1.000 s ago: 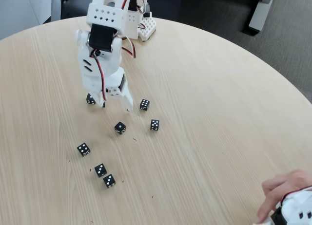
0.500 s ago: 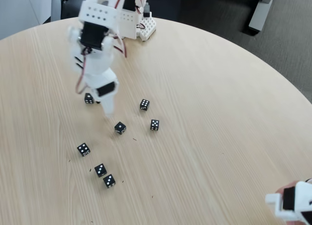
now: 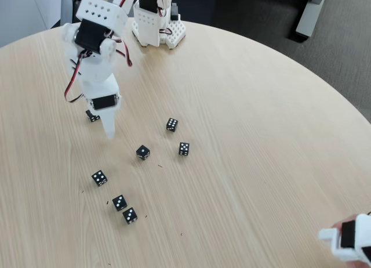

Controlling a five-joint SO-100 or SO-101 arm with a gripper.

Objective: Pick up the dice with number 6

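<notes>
The dice with number 6 (image 3: 172,125) is a small black cube lying on the round wooden table (image 3: 249,134); its top face reads as two rows of three white pips. My white gripper (image 3: 108,130) hangs well to its left, pointing down at the table. The near finger hides most of the other one. Another black die (image 3: 91,116) sits against the gripper's left side, its pips too small to read.
Several more black dice lie nearby: one-pip (image 3: 142,152), another (image 3: 184,148), and three lower left (image 3: 99,177), (image 3: 119,202), (image 3: 130,215). The arm's base (image 3: 155,24) stands at the table's far edge. A person's hand holds a white device (image 3: 351,242) at bottom right.
The gripper turned so that one finger faces the camera and swung left, away from the six-pip die. The die beside it shifted left with it. The hand at bottom right moved further out of view.
</notes>
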